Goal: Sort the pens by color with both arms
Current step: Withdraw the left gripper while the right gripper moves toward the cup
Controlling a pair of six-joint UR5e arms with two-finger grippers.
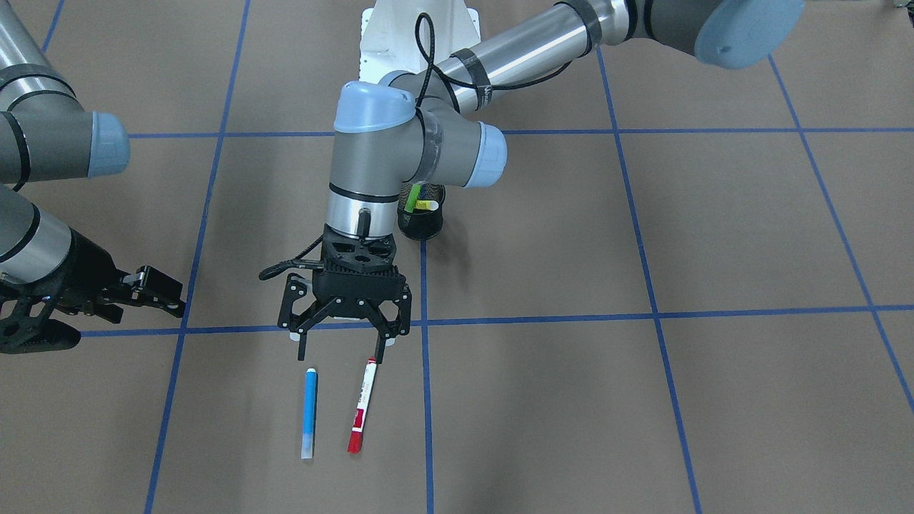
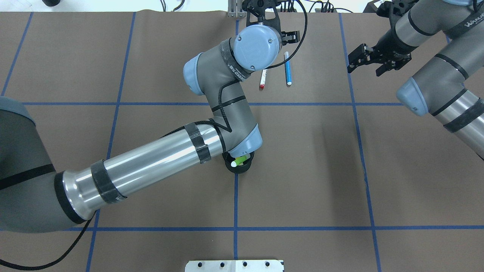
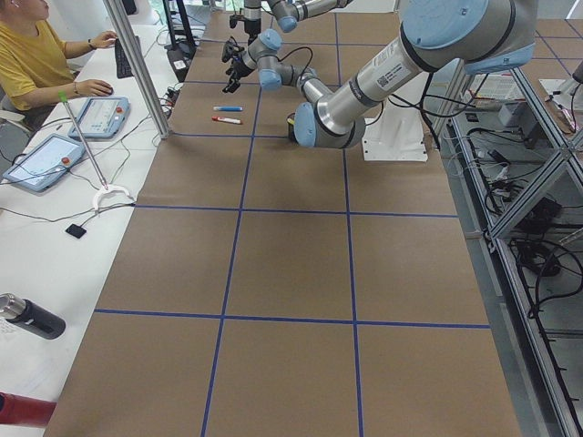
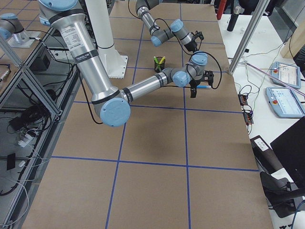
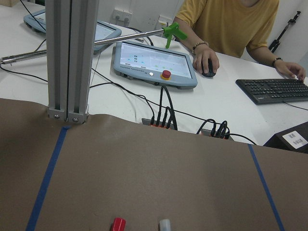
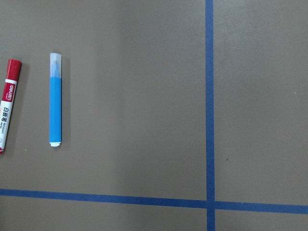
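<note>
A blue pen point(image 1: 309, 412) and a red-capped white marker point(image 1: 362, 405) lie side by side on the brown table cover. My left gripper point(image 1: 338, 351) hangs open and empty well above the table, pointing down. The left wrist view shows only the red cap point(image 5: 118, 224) and the blue pen's clear cap point(image 5: 164, 224) at its bottom edge. My right gripper point(image 1: 161, 291) looks open and empty, hovering off to the side of the pens. The right wrist view shows the blue pen point(image 6: 56, 101) and the red marker point(image 6: 7, 103) from above.
A black mesh pen cup point(image 1: 421, 214) holding green and yellow pens stands behind the left wrist, also in the overhead view point(image 2: 238, 164). Blue tape lines point(image 1: 425, 400) grid the cover. An operator point(image 5: 231, 24) and tablets sit beyond the far edge.
</note>
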